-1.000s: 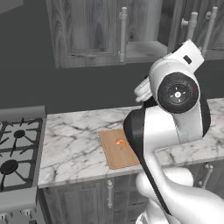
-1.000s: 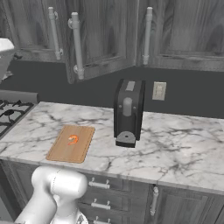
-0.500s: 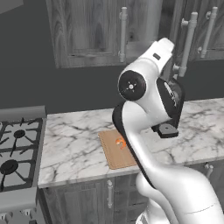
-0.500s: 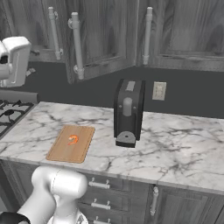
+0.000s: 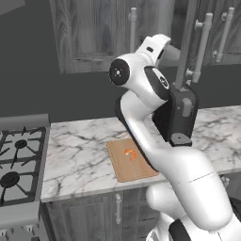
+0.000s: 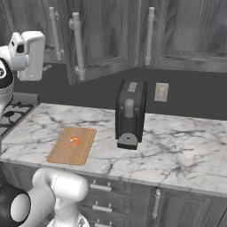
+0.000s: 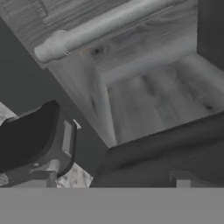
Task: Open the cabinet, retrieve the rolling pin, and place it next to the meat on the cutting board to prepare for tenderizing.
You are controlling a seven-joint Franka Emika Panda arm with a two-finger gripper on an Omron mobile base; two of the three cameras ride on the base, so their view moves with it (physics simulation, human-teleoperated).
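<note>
hand (image 6: 27, 55) up at the cabinet (image 6: 104, 37) with jaws wide and empty, door ajar at its 3 o'clock, meat (image 6: 74, 141) on the board (image 6: 71, 145) below; i'd swing the door fully clear before reaching in for the pin

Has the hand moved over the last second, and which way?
Yes. In the right base view the hand has come in from the left edge, rightward toward the cabinet, nearing the ajar door's handle.
</note>
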